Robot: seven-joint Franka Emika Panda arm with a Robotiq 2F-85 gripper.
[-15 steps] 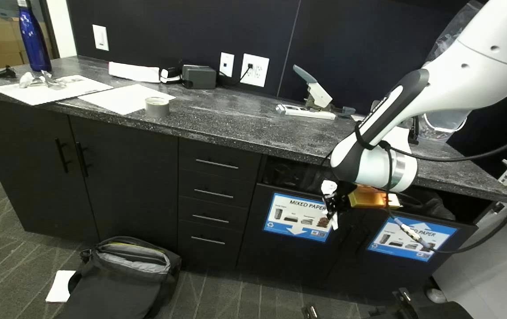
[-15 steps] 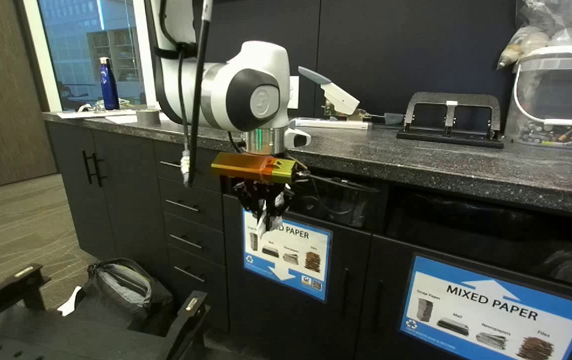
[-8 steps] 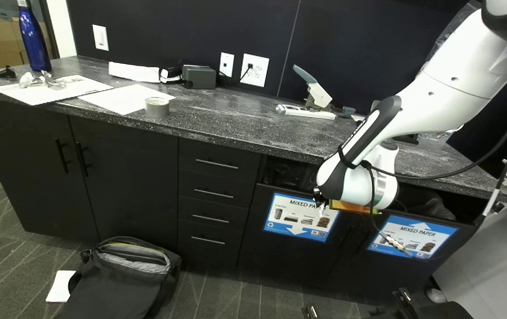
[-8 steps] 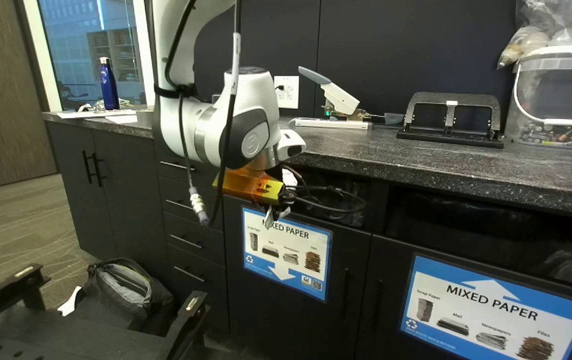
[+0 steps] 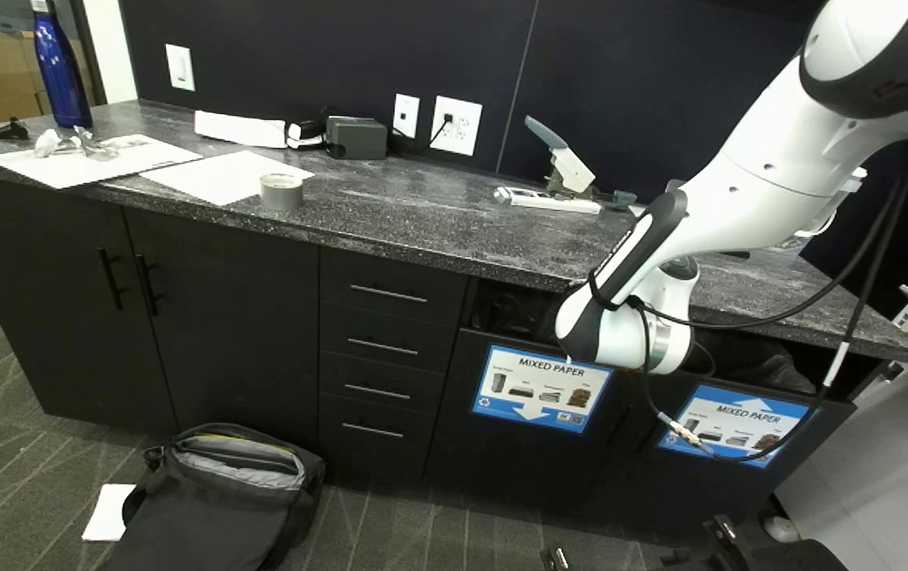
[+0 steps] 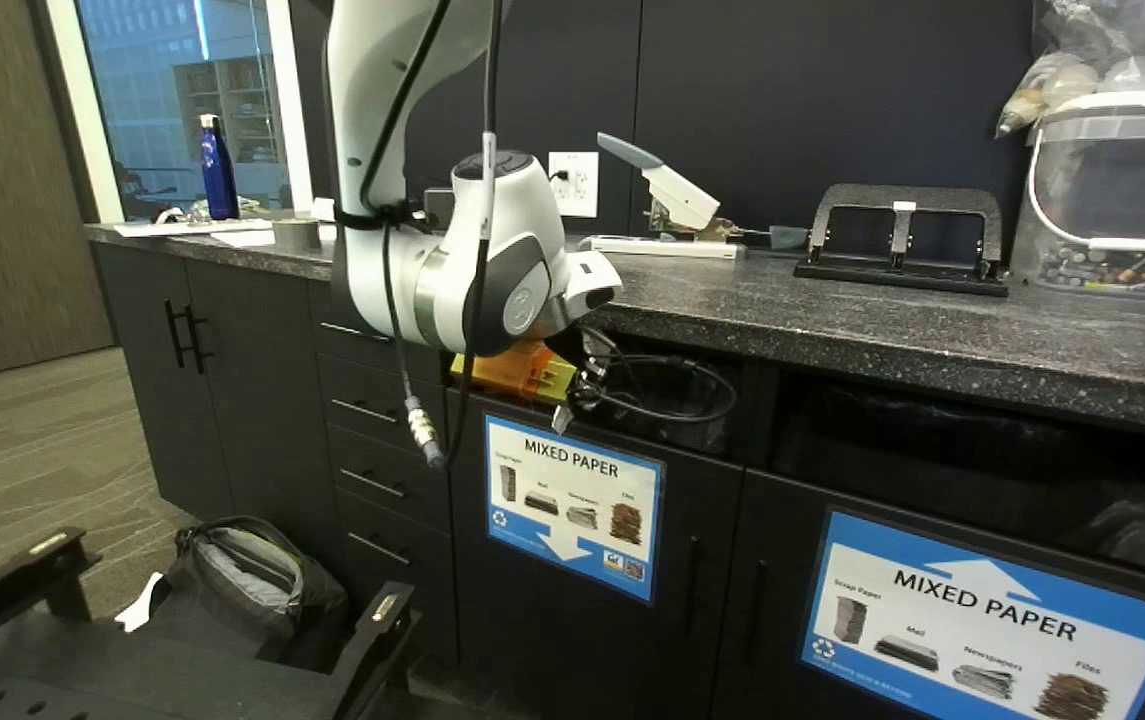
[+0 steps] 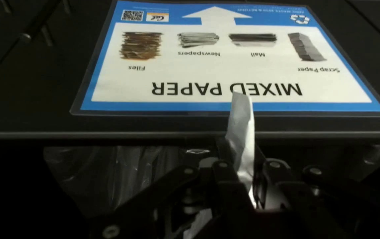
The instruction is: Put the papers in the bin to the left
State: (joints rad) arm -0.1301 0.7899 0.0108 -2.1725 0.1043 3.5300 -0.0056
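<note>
By cabinets (image 5: 220, 337), the nearly closed claw (image 7: 242, 154) pinches paper (image 7: 242, 124).

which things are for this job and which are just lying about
Job:
black two-fingered gripper
creased white paper strip it holds
crumpled white paper wads
left blue-labelled black cabinet bin

Lying about:
tall blue bottle
round grey tape roll
grey fabric bag
black hole punch
</note>
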